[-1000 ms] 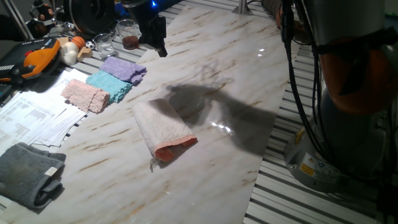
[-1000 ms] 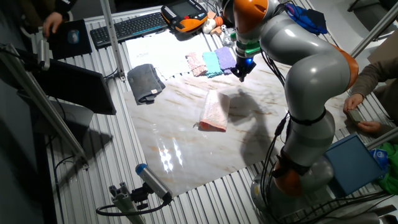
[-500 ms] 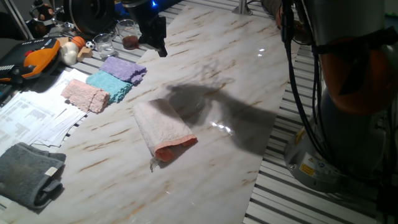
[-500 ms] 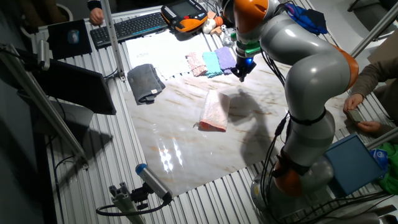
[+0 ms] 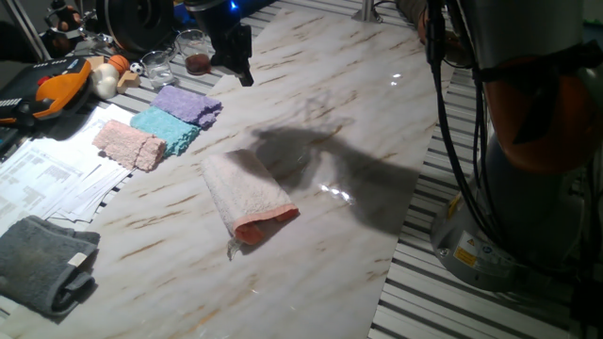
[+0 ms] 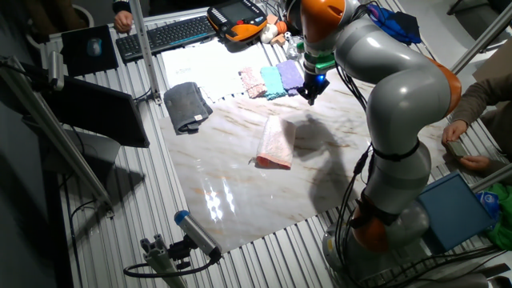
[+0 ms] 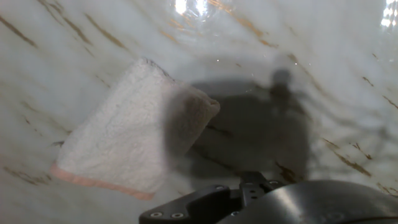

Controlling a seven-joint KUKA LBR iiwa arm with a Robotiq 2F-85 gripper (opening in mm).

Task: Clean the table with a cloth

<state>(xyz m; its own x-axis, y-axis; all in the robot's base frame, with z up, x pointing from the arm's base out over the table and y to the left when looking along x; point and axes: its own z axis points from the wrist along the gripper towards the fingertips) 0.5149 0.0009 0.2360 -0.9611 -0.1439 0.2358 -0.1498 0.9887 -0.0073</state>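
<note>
Pinkish folded cloth (image 5: 247,196) lies on the table (image 5: 358,113), gripper (image 5: 240,68) well apart.

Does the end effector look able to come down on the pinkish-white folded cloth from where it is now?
Probably yes. The end effector hangs above the table, apart from the cloth. The cloth lies alone on bare marble, with nothing on top of it; the small pink, teal and purple cloths sit off to one side.

white brown-veined table (image 5: 311,85), pinkish-white cloth (image 5: 247,196) with orange-red edge
</note>
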